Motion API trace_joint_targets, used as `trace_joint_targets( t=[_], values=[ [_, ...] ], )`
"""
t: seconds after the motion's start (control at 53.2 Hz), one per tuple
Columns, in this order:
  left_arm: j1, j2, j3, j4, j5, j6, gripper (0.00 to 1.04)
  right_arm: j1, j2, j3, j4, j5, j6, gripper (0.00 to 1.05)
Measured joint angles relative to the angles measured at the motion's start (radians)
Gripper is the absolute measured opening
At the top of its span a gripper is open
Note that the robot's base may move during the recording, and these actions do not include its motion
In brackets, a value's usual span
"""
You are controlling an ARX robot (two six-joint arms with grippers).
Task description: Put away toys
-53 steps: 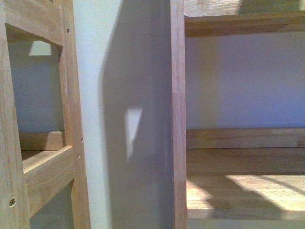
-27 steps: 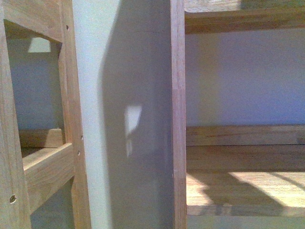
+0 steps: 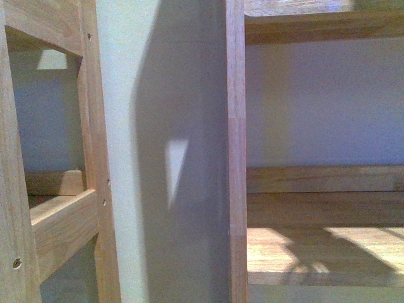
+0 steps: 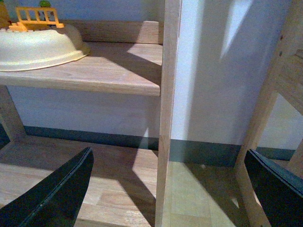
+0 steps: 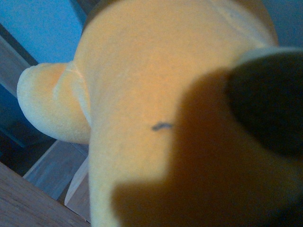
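Note:
The orange-yellow plush toy fills the right wrist view, soft and rounded, with a small dark stitch mark on it. My right gripper is shut on the plush toy; one dark finger shows at the edge and casts a shadow over the plush. My left gripper is open and empty, its two dark fingers spread wide in front of a wooden shelf post. Neither gripper nor the toy shows in the front view.
A wooden shelf unit stands close ahead, with an upright post and a lower shelf board in the front view. A second wooden frame stands at the left. A cream bowl with yellow toy pieces sits on a shelf board.
The front view has shifted slightly, and the shadow on the lower shelf board has moved to the right. Nothing else visibly differs.

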State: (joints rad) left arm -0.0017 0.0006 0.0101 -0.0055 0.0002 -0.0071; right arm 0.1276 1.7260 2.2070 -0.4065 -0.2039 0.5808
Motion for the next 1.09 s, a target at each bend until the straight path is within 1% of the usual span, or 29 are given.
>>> trace_joint_targets(
  t=[0.433,0.489,0.508,0.64,0.79,0.941,1.091],
  values=[
    [0.0,0.0,0.0,0.0,0.0,0.0,0.99,-0.032,0.001,-0.028,0.012,-0.019,0.019,0.21],
    [0.0,0.0,0.0,0.0,0.0,0.0,0.99,-0.037,0.001,-0.032,0.021,-0.022,0.02,0.27],
    [0.0,0.0,0.0,0.0,0.0,0.0,0.99,-0.039,0.001,-0.036,0.028,-0.022,0.02,0.31],
    [0.0,0.0,0.0,0.0,0.0,0.0,0.99,-0.045,0.001,-0.051,0.061,-0.019,0.014,0.48],
    [0.0,0.0,0.0,0.0,0.0,0.0,0.99,-0.045,-0.01,-0.089,0.126,-0.002,-0.046,0.77],
    [0.0,0.0,0.0,0.0,0.0,0.0,0.99,-0.044,-0.026,-0.093,0.131,-0.003,-0.082,1.05],
    [0.0,0.0,0.0,0.0,0.0,0.0,0.99,-0.05,-0.037,-0.093,0.131,-0.017,-0.087,1.04]
  ],
)
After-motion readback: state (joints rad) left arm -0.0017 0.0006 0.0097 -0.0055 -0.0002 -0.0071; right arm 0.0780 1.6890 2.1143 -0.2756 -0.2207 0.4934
